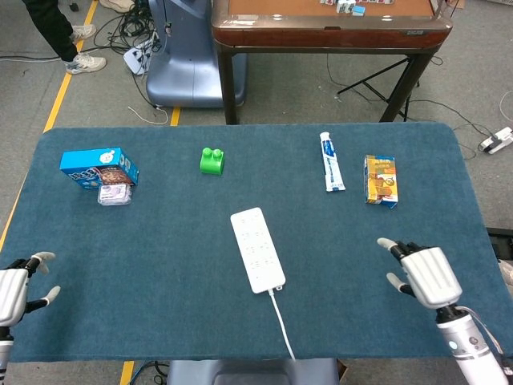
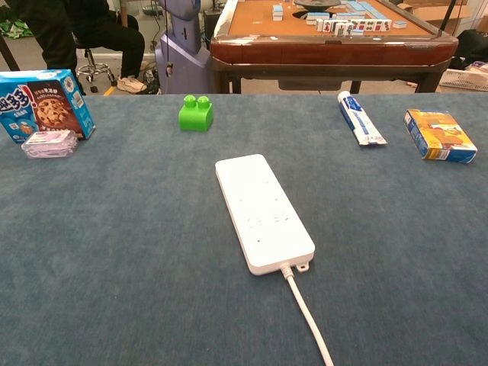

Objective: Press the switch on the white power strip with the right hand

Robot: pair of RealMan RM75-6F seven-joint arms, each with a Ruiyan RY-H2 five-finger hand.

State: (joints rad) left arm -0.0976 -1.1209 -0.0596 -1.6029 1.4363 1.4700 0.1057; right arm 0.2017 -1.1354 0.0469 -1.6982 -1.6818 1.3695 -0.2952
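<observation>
The white power strip (image 1: 257,249) lies lengthwise in the middle of the blue table, its cord (image 1: 281,317) running to the near edge. The chest view shows the power strip (image 2: 263,211) close up with its cord (image 2: 306,314); I cannot make out the switch. My right hand (image 1: 425,273) hovers over the table well to the right of the strip, fingers apart, holding nothing. My left hand (image 1: 14,285) sits at the near left edge, fingers apart and empty. Neither hand shows in the chest view.
A green block (image 1: 212,160) stands behind the strip. A toothpaste tube (image 1: 331,161) and an orange box (image 1: 381,180) lie at the back right. A blue cookie box (image 1: 98,167) with a small packet (image 1: 114,194) sits back left. A wooden table (image 1: 329,24) stands beyond.
</observation>
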